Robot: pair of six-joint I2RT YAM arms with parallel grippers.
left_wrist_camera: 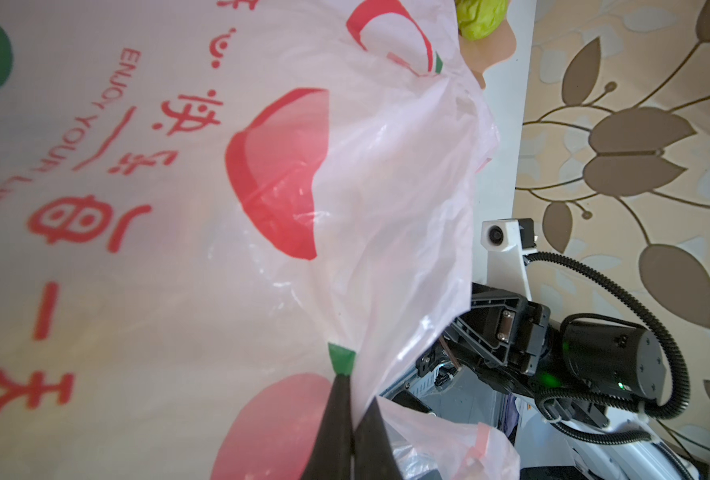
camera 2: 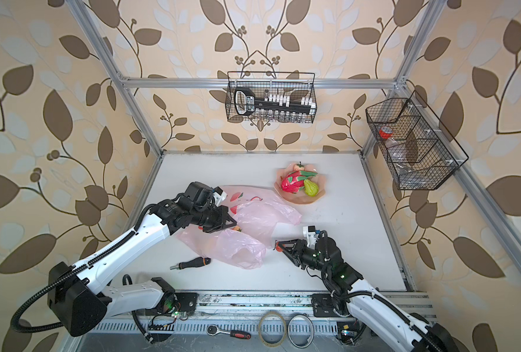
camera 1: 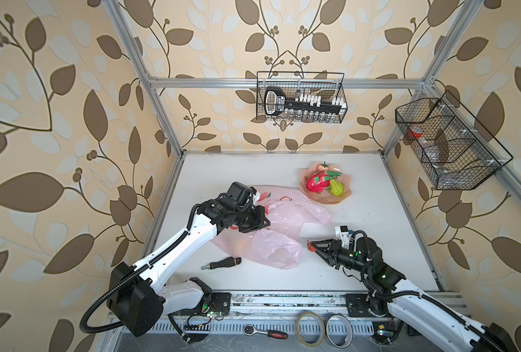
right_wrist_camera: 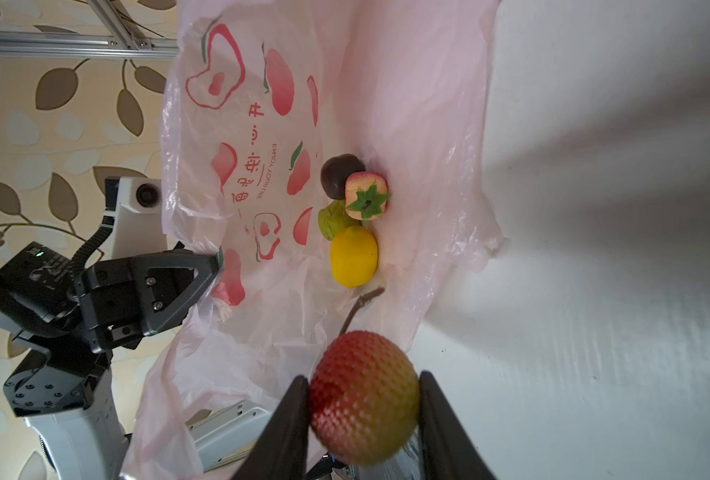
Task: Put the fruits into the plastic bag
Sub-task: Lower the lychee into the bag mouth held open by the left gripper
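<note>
The pale-pink plastic bag [camera 1: 283, 231] [camera 2: 247, 234] lies crumpled mid-table, printed with red peaches. My left gripper [camera 1: 265, 224] [left_wrist_camera: 355, 411] is shut on the bag's thin edge, holding its mouth up. The right wrist view looks into the bag [right_wrist_camera: 407, 104], where a plum [right_wrist_camera: 336, 174], persimmon [right_wrist_camera: 366, 199], a green fruit [right_wrist_camera: 330, 222] and a lemon [right_wrist_camera: 353, 255] lie together. My right gripper [camera 1: 312, 245] [right_wrist_camera: 363, 399] is shut on a red-yellow lychee [right_wrist_camera: 361, 374] just outside the bag's mouth. A dragon fruit [camera 1: 317, 183] and a pear [camera 1: 336, 189] rest on the peach plate [camera 1: 343, 199].
A black-handled screwdriver [camera 1: 222, 262] lies in front of the bag. Wire baskets hang on the back rail [camera 1: 302, 97] and right rail [camera 1: 448, 143]. A ratchet [camera 1: 265, 332] and tape rolls [camera 1: 309, 327] sit below the table's front edge.
</note>
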